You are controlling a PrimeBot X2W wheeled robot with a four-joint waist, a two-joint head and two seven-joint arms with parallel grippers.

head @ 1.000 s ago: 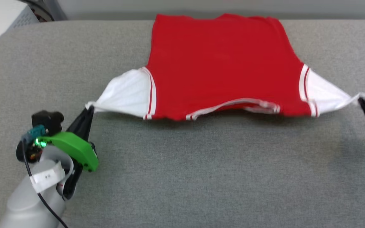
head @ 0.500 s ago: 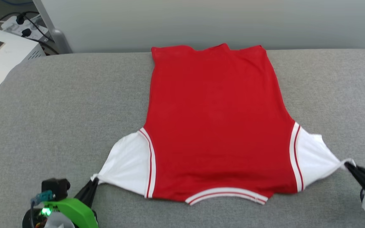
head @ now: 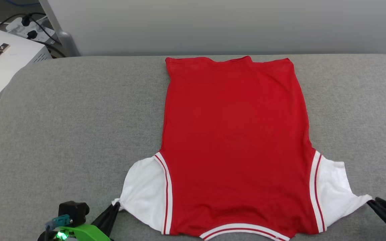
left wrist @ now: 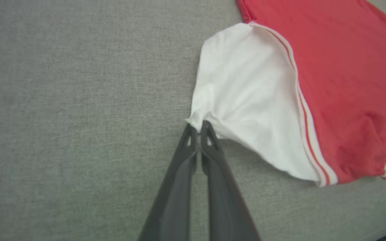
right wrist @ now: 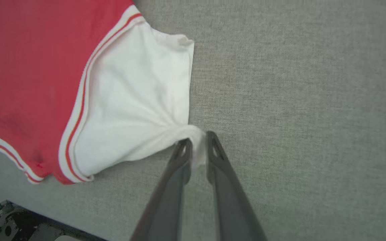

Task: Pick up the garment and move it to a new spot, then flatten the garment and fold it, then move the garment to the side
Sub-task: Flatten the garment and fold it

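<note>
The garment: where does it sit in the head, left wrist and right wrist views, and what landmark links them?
Head view: garment lies flat mid-frame, white sleeves at lower left and lower right.
Left wrist view: garment at upper right, sleeve tip pinched by the left gripper.
Right wrist view: garment at upper left, sleeve tip between the right gripper's parted fingers.
Shared landmark: the striped collar trim on its near edge.
</note>
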